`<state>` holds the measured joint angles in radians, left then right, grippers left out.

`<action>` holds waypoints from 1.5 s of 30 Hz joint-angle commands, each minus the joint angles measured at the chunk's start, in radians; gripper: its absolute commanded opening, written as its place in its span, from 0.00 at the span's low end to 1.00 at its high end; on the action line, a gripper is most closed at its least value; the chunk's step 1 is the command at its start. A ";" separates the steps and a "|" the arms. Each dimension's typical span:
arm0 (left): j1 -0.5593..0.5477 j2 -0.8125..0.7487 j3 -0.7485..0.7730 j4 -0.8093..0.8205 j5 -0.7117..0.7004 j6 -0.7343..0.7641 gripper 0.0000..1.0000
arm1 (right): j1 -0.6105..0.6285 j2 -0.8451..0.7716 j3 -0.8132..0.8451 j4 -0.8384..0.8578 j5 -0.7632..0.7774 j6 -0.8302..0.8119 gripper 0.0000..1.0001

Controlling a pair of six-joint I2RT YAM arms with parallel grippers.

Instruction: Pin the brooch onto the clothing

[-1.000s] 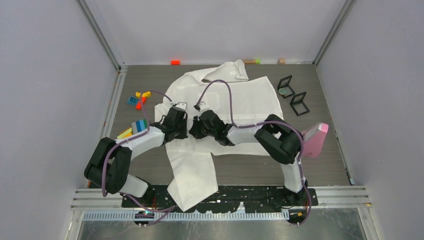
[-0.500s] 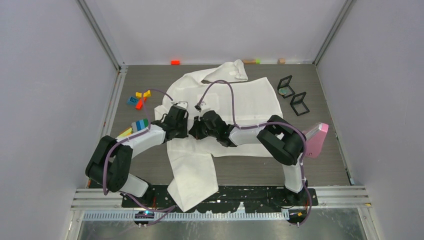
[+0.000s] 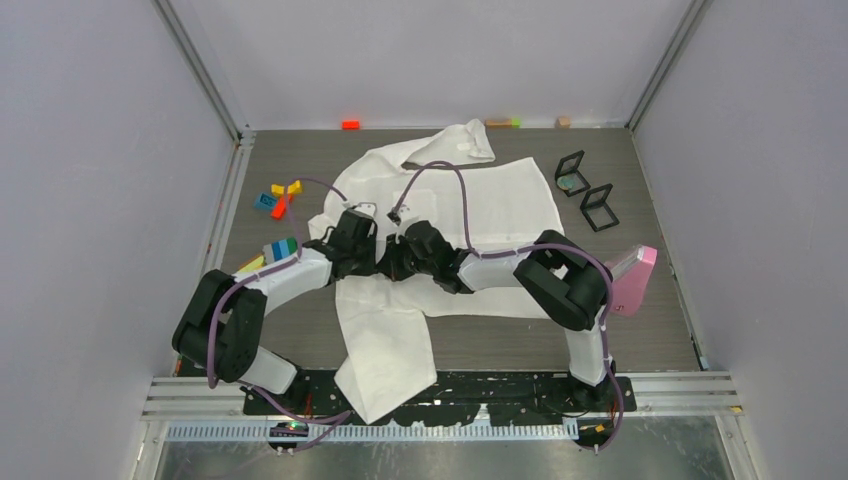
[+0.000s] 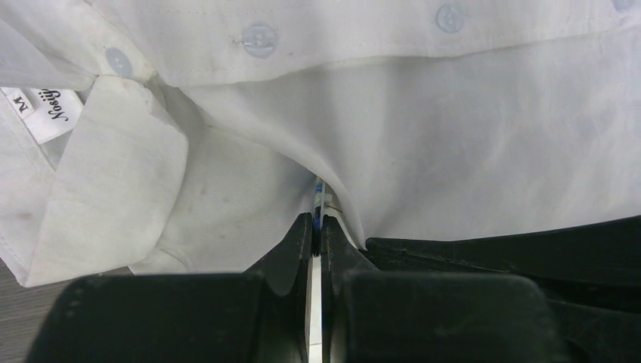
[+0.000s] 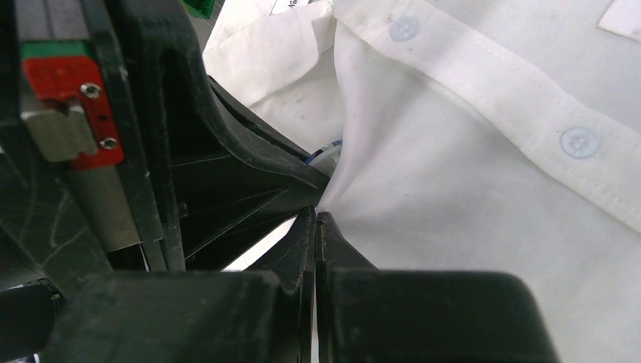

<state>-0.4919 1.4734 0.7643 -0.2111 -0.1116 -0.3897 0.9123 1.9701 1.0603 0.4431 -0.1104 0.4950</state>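
- The shirt [image 3: 500, 210] lies spread open on the table [image 3: 660, 330], collar toward the left side. Both sets of fingers meet over its left half.
- The left gripper [image 4: 317, 227] has its fingers [image 4: 301, 246] pressed together on the brooch [image 4: 320, 198]. The brooch is a thin flat piece with a blue and silver edge that pokes out just past the fingertips.
- The tip of the brooch touches a fold of the shirt right in front of the left fingertips.
- The right gripper [image 5: 316, 219] has its fingers closed tight. The cloth is drawn to a peak exactly at their tips, so they appear to pinch the fabric.
- The two pairs of fingertips sit just beside each other, nearly tip to tip.
- Beyond the left fingers runs the shirt's front band with its buttons [image 4: 259, 38]. Up and to the left of those fingers is the neck label [image 4: 47, 106].
- Well to the left of the fingers lie toy blocks [image 3: 280, 195]. Well to the right stand two black frames [image 3: 585, 195] and a pink box [image 3: 632, 278].
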 commanded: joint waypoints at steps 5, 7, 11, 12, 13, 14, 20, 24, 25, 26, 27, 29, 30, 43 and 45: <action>-0.004 -0.043 -0.049 0.118 0.017 -0.067 0.00 | 0.005 0.024 0.036 0.029 -0.048 -0.010 0.01; -0.004 -0.058 -0.067 0.140 0.019 -0.083 0.00 | 0.005 0.028 0.035 0.027 -0.050 -0.009 0.01; 0.002 -0.088 -0.099 0.185 0.034 -0.119 0.00 | 0.005 0.032 0.030 0.023 -0.053 -0.008 0.01; 0.005 -0.096 -0.108 0.197 0.044 -0.130 0.00 | 0.005 0.031 0.026 0.025 -0.054 -0.007 0.01; 0.008 -0.099 -0.117 0.204 0.056 -0.138 0.00 | 0.005 0.028 0.025 0.026 -0.055 -0.007 0.01; 0.012 -0.101 -0.123 0.219 0.070 -0.145 0.00 | 0.005 0.027 0.021 0.027 -0.056 -0.007 0.01; 0.048 -0.128 -0.168 0.319 0.157 -0.212 0.00 | 0.005 0.023 0.020 0.020 -0.074 -0.008 0.01; 0.066 -0.142 -0.185 0.343 0.184 -0.214 0.00 | 0.005 0.021 0.012 0.022 -0.076 -0.004 0.01; 0.072 -0.141 -0.191 0.357 0.202 -0.215 0.00 | 0.005 0.021 0.013 0.023 -0.079 -0.004 0.01; 0.080 -0.140 -0.199 0.375 0.224 -0.219 0.00 | 0.005 0.021 0.013 0.023 -0.081 -0.003 0.01; 0.086 -0.139 -0.209 0.393 0.243 -0.224 0.00 | 0.005 0.021 0.015 0.022 -0.086 -0.002 0.01; 0.102 -0.137 -0.222 0.426 0.281 -0.230 0.00 | 0.005 0.020 0.016 0.020 -0.093 -0.002 0.01; 0.109 -0.137 -0.227 0.439 0.297 -0.232 0.00 | 0.005 0.019 0.016 0.019 -0.098 -0.002 0.01; 0.190 -0.152 -0.274 0.525 0.449 -0.254 0.00 | 0.004 -0.070 -0.025 -0.011 -0.100 -0.010 0.09; 0.199 -0.161 -0.275 0.516 0.459 -0.249 0.00 | 0.005 -0.117 -0.043 -0.026 -0.090 -0.019 0.19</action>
<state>-0.3073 1.3594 0.4889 0.2039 0.2752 -0.6285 0.9077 1.9759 1.0439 0.4171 -0.1799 0.4961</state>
